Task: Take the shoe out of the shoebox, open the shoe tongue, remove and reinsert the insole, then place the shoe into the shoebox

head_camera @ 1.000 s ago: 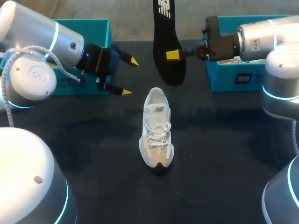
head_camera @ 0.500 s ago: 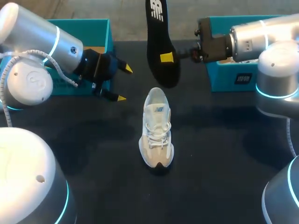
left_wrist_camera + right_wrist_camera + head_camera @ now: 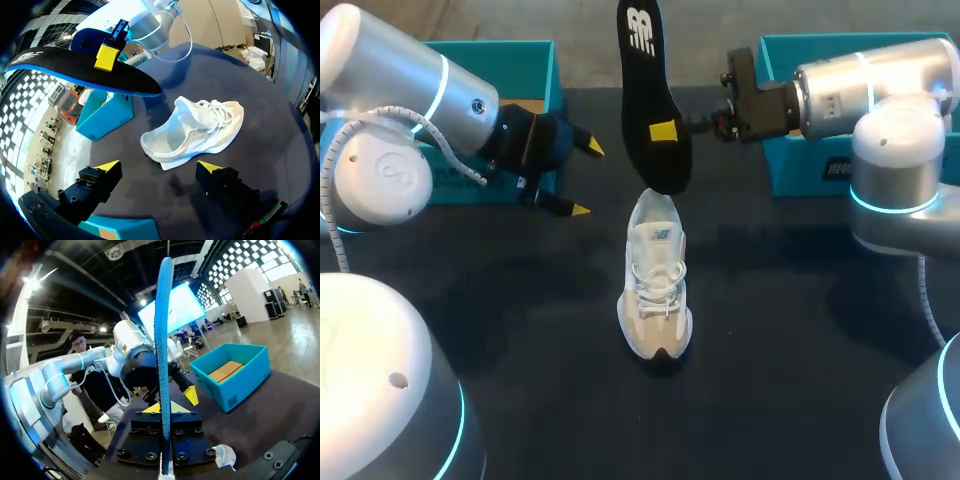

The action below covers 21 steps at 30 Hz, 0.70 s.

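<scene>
A white shoe (image 3: pixel 657 275) lies on the black table, toe toward the near edge. My right gripper (image 3: pixel 663 131) is shut on a black insole (image 3: pixel 647 90) with a blue underside, holding it up on edge. The insole's lower end hangs just above the shoe's heel opening. My left gripper (image 3: pixel 585 178) is open, left of the shoe and apart from it. From the left wrist the shoe (image 3: pixel 195 131) lies ahead of the open fingers (image 3: pixel 159 166), with the insole (image 3: pixel 80 70) above it. In the right wrist view the insole (image 3: pixel 163 340) stands edge-on between the shut fingers (image 3: pixel 164 407).
A teal shoebox (image 3: pixel 510 60) stands at the back left behind my left arm. A second teal box (image 3: pixel 820 165) stands at the back right under my right arm. One teal box (image 3: pixel 235 370) also shows in the right wrist view, with cardboard inside.
My right arm has carried the insole leftward and its lower end now hangs over the shoe's heel. My left gripper drew back slightly to the left, then held still.
</scene>
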Tool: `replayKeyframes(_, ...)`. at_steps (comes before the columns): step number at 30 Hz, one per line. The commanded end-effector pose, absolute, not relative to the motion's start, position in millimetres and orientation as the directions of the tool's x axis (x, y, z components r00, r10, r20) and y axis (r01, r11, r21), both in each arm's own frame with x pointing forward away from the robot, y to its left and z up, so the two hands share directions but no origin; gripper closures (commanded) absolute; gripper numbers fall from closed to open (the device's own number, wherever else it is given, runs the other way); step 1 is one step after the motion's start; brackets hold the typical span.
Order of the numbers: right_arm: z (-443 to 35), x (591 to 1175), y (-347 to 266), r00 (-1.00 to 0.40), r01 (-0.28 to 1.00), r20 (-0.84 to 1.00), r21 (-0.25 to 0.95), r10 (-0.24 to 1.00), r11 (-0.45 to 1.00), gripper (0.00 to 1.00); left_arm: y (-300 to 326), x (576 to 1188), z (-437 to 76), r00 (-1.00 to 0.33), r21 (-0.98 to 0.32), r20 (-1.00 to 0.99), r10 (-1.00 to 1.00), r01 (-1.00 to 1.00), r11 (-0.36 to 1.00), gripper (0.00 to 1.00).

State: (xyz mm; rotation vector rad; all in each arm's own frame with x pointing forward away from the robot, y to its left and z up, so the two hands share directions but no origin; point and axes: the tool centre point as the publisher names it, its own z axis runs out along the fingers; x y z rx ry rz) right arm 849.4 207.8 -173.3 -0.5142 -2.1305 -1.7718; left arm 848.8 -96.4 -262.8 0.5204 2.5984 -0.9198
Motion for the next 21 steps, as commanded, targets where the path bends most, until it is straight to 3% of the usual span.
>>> replayKeyframes(1, -179.3, 851.6, 206.2, -0.888, 0.460, 0.457, 0.879, 0.058, 0.123, 1.00, -95.7, 848.1, -262.1, -0.877, -0.527, -0.424, 0.227, 0.443, 0.725, 0.00)
replayKeyframes(21, -197.4, 862.6, 221.8, -0.869, 0.495, 0.491, 0.863, 0.065, 0.095, 1.00, -95.7, 848.1, -262.1, -0.877, -0.527, -0.424, 0.227, 0.443, 0.725, 0.00)
